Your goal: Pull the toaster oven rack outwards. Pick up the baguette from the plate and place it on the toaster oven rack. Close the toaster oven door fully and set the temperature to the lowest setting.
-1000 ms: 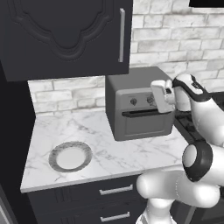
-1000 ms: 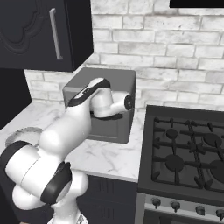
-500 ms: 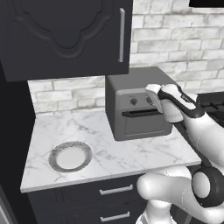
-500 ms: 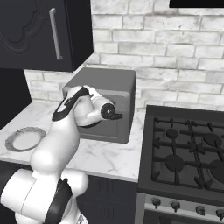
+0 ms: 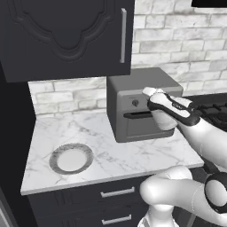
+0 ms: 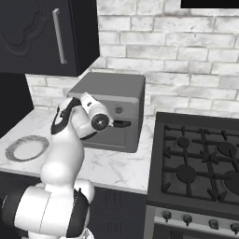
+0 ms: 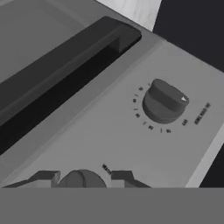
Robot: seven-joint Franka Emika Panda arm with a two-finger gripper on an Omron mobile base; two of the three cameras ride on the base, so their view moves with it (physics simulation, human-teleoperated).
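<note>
Gripper (image 7: 83, 178) clenched on a knob (image 7: 82, 179) at 6 o'clock in the hand view, fingertips (image 7: 46, 177) flanking it on both sides, pressed up against the toaster oven (image 5: 142, 102) front panel. A second knob (image 7: 162, 101) sits at 2 o'clock in the hand view, free, with tick marks around it. The dark bar handle (image 7: 65, 54) runs from 9 to 12 o'clock across the hand view, above the knob row as that view is rolled.

In the left base view the hand is at the oven's front at about 3 o'clock, arm coming up from 5 o'clock. Toaster oven door (image 5: 137, 126) upright, closed against the body. In the right base view the wrist covers the left part of the oven front near centre.

Plate (image 5: 71, 158) at 8 o'clock in the left base view, on the marble counter (image 5: 106, 146), well apart from the oven, nothing on it. Baguette and rack can't be made out, door hides the inside.

Stove (image 6: 200, 163) at 3 to 4 o'clock in the right base view, just beside the oven. Dark cabinet (image 5: 66, 35) at 11 o'clock in the left base view, brick wall (image 6: 186, 60) behind.
</note>
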